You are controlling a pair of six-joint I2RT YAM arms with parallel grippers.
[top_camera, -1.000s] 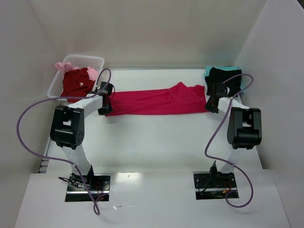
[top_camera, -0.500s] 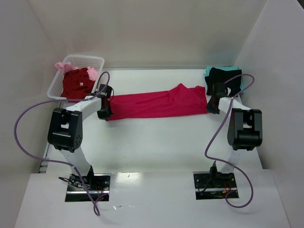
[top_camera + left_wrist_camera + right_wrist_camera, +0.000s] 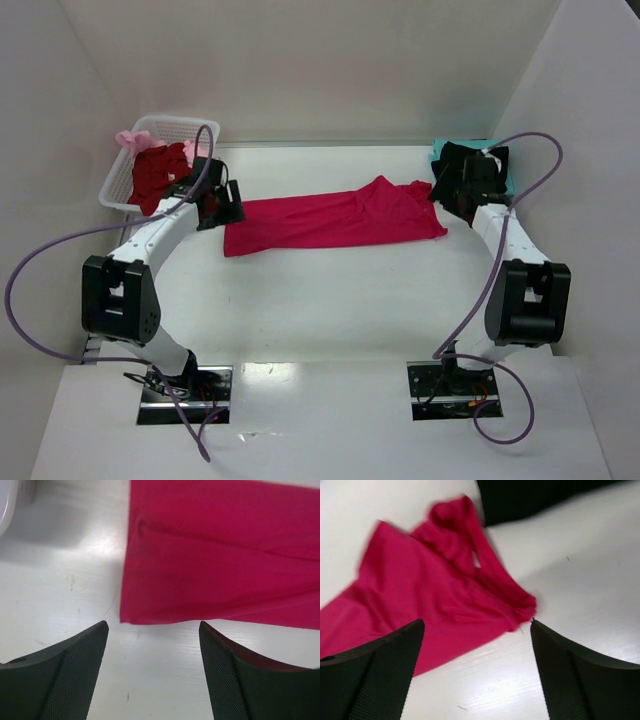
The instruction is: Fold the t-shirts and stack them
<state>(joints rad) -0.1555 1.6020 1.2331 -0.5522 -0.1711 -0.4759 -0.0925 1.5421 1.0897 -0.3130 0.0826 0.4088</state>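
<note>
T-shirts: 5 total. 1 crimson-pink tee [image 3: 330, 220] flat across mid-table, 1 black tee [image 3: 452, 156] plus 1 teal tee [image 3: 438, 150] together at far right, 1 dark red tee [image 3: 150, 176] plus 1 pale pink tee [image 3: 128, 137] in the far-left basket [image 3: 176, 124]. Baskets: 1, white lattice. Robot arms: 2, left arm [image 3: 150, 236] on the left, right arm [image 3: 506, 236] on the right. Tables: 1, white table [image 3: 330, 300].
</note>
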